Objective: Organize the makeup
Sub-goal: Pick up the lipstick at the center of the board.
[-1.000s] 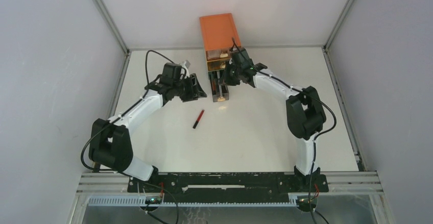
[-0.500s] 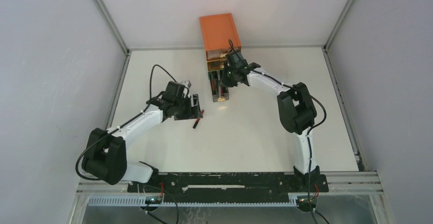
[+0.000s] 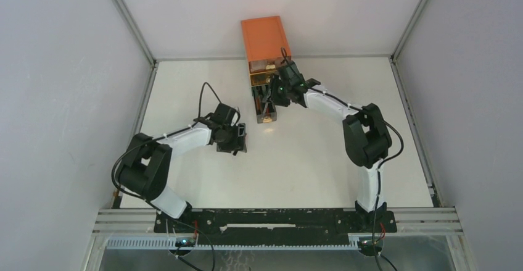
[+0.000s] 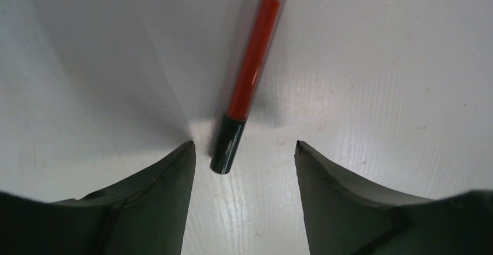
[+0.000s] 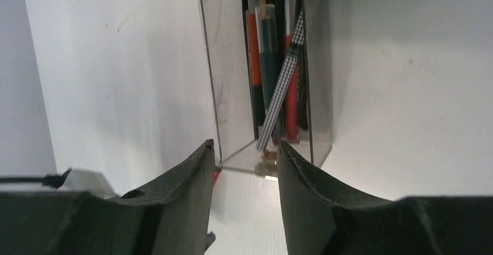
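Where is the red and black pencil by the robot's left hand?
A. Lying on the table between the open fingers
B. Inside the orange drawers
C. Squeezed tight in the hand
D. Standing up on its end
A: the red and black pencil lies flat on the table, its black end between the fingers of the open left hand, with a gap on each side.

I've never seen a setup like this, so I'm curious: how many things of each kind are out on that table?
Robot arms: 2 (left arm, right arm)
Orange mini chest: 1
Clear drawer, pulled out: 1
Loose red-and-black tube: 1
Total: 5, leaving out the sticks in the drawer, too overlapped to count.
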